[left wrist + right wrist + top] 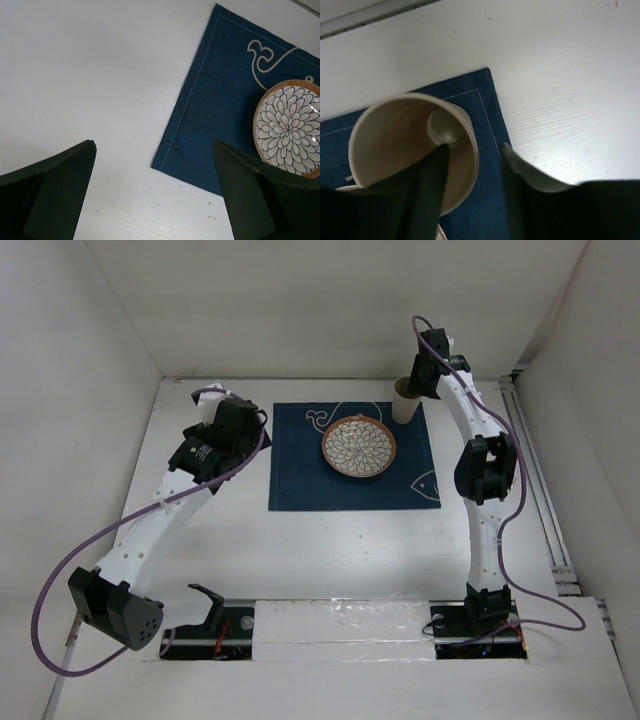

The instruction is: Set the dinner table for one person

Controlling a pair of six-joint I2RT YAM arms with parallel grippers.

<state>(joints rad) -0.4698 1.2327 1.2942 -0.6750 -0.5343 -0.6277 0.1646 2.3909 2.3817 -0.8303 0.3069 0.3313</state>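
dinner table (330, 560): big plain white top, it fills the whole workspace and everything else sits on it

placemat (300, 480): navy cloth with white line drawings, lying flat in the far middle of the table, between the two arms

plate (359, 447): flower pattern with an orange rim, on the mat, a bit right of its centre

cup (395, 135): beige and empty, looks upright, standing at the far right corner of the mat, near the plate but not touching it

right gripper (474, 150): right on top of the cup. Jaws are parted and straddle the rim, one finger down inside and the other outside, with a strip of mat showing between that outer finger and the cup wall. So not squeezing it, as far as I can see

left gripper (155, 145): spread wide with nothing in it, hanging over bare table just off the mat's left edge

where it's at: my guess is the cup is being let go

what could bite: that inside finger, honestly. If the arm pulls away sideways instead of straight up, it could hook the rim and tip the cup or drag it off the corner of the mat. It's a light empty cup so it won't take much. It could also knock into the plate if it slides that way
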